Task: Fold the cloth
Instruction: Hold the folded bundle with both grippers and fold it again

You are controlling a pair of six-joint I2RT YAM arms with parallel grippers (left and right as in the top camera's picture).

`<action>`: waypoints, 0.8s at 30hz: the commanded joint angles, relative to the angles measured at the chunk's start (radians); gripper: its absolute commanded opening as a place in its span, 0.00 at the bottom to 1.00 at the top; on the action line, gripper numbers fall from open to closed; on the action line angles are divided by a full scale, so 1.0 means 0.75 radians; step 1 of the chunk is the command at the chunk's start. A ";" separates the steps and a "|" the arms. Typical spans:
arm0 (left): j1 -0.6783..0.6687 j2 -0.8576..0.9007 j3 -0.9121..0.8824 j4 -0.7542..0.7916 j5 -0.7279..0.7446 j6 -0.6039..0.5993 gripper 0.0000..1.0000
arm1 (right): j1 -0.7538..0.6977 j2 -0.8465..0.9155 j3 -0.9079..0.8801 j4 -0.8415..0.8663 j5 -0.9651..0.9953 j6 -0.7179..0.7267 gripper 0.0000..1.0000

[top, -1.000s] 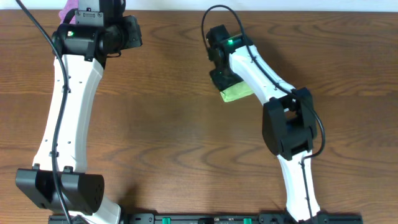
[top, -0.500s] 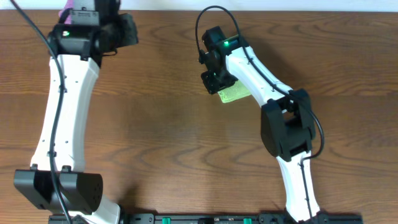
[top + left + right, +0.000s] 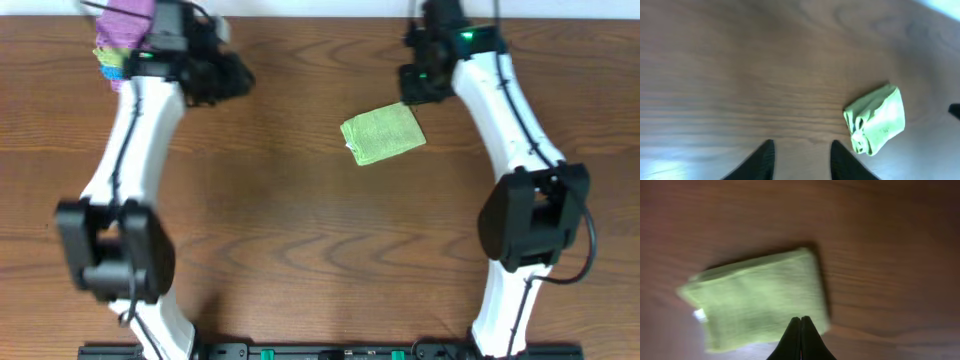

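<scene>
The lime-green cloth (image 3: 383,134) lies folded in a small rectangle on the wooden table, right of centre. In the right wrist view the cloth (image 3: 760,295) shows its white tag (image 3: 700,314) at its left edge. My right gripper (image 3: 800,321) is shut and empty, hovering close to the cloth; overhead it (image 3: 413,86) sits just beyond the cloth's far right corner. My left gripper (image 3: 802,145) is open and empty above bare table, with the cloth (image 3: 875,120) off to its right. Overhead, the left gripper (image 3: 235,78) is far left of the cloth.
A pile of purple and other coloured cloths (image 3: 122,35) lies at the far left corner, behind my left arm. The table's far edge (image 3: 320,17) runs just beyond both grippers.
My right gripper has let go of the cloth and drawn back to the far right, leaving it uncovered and folded. My left arm has swung right, toward the table's middle.
</scene>
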State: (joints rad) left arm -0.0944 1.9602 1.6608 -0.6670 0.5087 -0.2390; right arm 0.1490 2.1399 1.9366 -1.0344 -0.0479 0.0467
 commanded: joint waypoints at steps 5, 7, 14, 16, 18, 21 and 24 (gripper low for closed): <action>-0.159 0.241 -0.012 0.225 0.279 -0.137 0.60 | -0.010 0.008 -0.238 0.191 -0.007 0.118 0.02; -0.184 0.291 -0.012 0.273 0.336 -0.179 0.62 | -0.011 0.009 -0.289 0.257 -0.006 0.142 0.02; -0.235 0.372 -0.012 0.307 0.335 -0.226 0.70 | -0.025 0.027 -0.357 0.375 0.060 0.183 0.02; -0.256 0.379 -0.012 0.324 0.336 -0.226 0.72 | -0.025 0.048 -0.357 0.406 0.069 0.187 0.02; -0.279 0.384 -0.012 0.342 0.335 -0.226 0.75 | -0.025 0.072 -0.358 0.427 0.086 0.194 0.02; -0.309 0.384 -0.012 0.368 0.335 -0.225 0.77 | -0.028 0.105 -0.358 0.456 0.108 0.225 0.02; -0.333 0.385 -0.012 0.377 0.326 -0.225 0.78 | -0.034 0.133 -0.358 0.488 0.109 0.247 0.02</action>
State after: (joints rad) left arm -0.3336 2.2322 1.6444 -0.3862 0.7494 -0.4084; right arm 0.1352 2.2158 1.6741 -0.6773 0.0132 0.1963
